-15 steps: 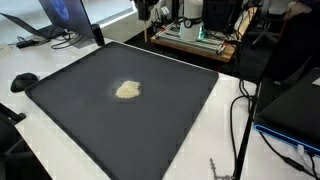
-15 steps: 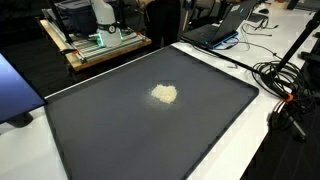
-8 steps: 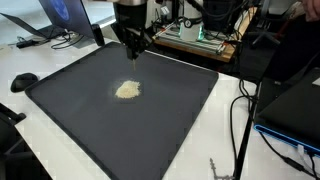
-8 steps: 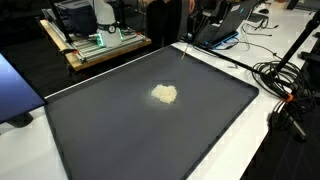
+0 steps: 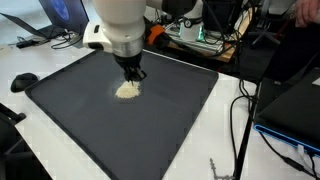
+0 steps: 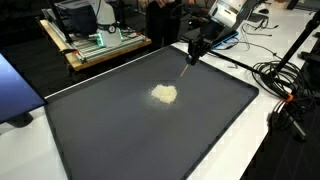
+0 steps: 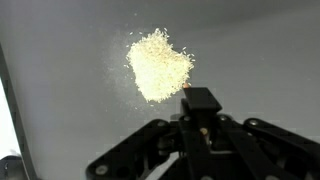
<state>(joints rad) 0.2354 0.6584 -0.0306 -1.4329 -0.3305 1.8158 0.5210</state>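
Note:
A small pile of pale crumbs (image 5: 127, 89) (image 6: 164, 94) lies near the middle of a large dark mat (image 5: 180, 110) (image 6: 150, 140). My gripper (image 5: 135, 72) (image 6: 196, 48) hangs over the mat's far side, just behind the pile. In the wrist view the gripper (image 7: 200, 120) is shut on a narrow light-brown tool (image 7: 200, 100). The tool's tip stands just short of the pile (image 7: 158, 65). In an exterior view the tool shows as a thin rod (image 6: 191, 58) pointing down at the mat. Whether its tip touches the mat I cannot tell.
Around the mat is a white table. A laptop (image 5: 60, 15) (image 6: 225, 25) stands at one far corner and a black mouse (image 5: 24, 81) lies beside the mat. Cables (image 6: 285, 80) (image 5: 240, 120) trail along one edge. A wooden board with electronics (image 6: 100, 45) sits behind.
The arm has come in from behind the mat and dropped toward the crumb pile. The pile has not moved.

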